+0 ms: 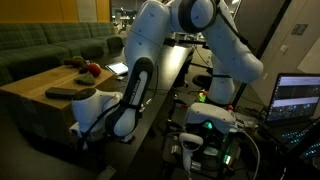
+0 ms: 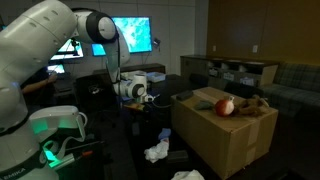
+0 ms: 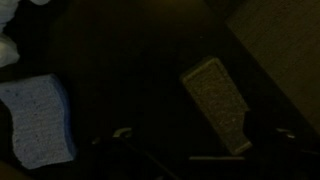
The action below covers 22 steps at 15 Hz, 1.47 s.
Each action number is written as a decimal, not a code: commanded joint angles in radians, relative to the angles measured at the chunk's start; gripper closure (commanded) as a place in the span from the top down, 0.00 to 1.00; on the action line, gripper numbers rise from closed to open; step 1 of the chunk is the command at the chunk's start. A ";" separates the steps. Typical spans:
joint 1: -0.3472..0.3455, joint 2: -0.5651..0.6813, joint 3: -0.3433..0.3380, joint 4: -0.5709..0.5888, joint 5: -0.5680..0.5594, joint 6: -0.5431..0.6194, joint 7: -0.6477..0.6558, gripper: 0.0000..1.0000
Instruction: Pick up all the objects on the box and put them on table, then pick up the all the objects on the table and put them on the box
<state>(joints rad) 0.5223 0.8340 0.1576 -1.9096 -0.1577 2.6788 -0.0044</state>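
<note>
Several things sit on top of the cardboard box [image 2: 225,135], with the claw [image 2: 143,93] well off to its side.
A round red thing [image 2: 225,106] with a pale patch lies near a brown lump [image 2: 255,103], and a dark flat piece [image 1: 62,92] rests near the box's edge. The wrist view is dim: a blue sponge [image 3: 38,120] and a grey oblong block [image 3: 215,105] lie below, jaws spread, holding nothing.
</note>
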 commanded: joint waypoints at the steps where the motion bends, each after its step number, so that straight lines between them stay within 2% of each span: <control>1: -0.006 -0.037 -0.029 -0.015 -0.019 0.060 0.059 1.00; 6: 0.018 -0.032 -0.118 -0.021 -0.023 0.219 0.138 1.00; 11: 0.035 -0.012 -0.185 -0.035 -0.011 0.323 0.163 1.00; 17: -0.032 0.021 -0.151 -0.051 0.010 0.404 0.116 1.00; 22: -0.149 0.060 -0.061 -0.044 0.003 0.423 0.025 1.00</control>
<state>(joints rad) 0.4509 0.8725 0.0367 -1.9563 -0.1572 3.0598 0.0916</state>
